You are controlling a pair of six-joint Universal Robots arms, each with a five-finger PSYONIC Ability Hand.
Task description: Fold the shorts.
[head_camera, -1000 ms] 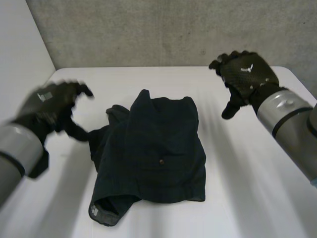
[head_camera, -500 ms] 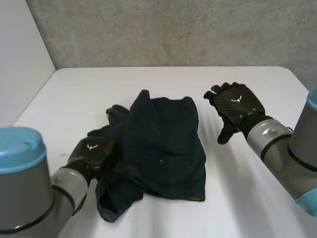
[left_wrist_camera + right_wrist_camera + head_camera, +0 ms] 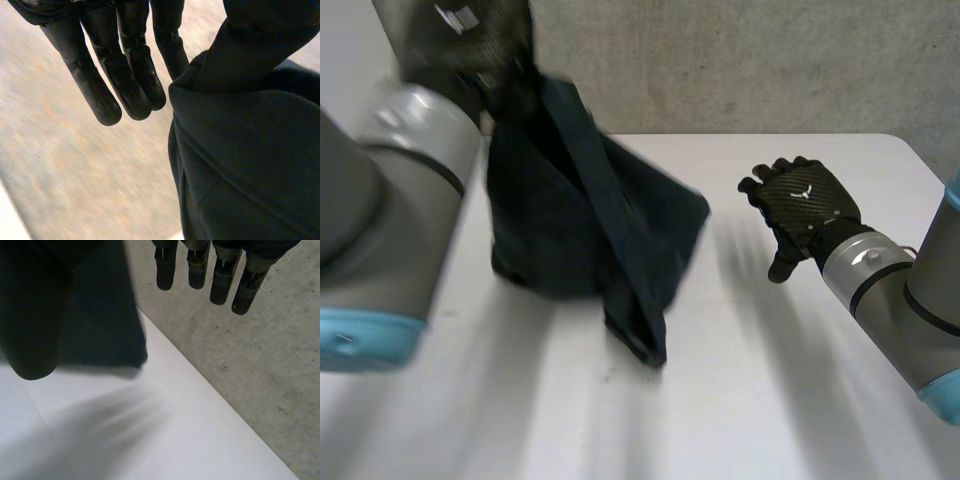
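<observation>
Left robot hand thumb-pinches the shorts, bunched and hanging below it over the worktop; right robot hand loosely open, empty, alongside: should grab the dangling hem, spread flat

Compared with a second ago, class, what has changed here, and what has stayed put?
The left hand dropped to the shorts, pinched their left side and lifted them up from the table; they now hang from it. The right hand lowered slightly but stayed open, apart from the cloth.
</observation>
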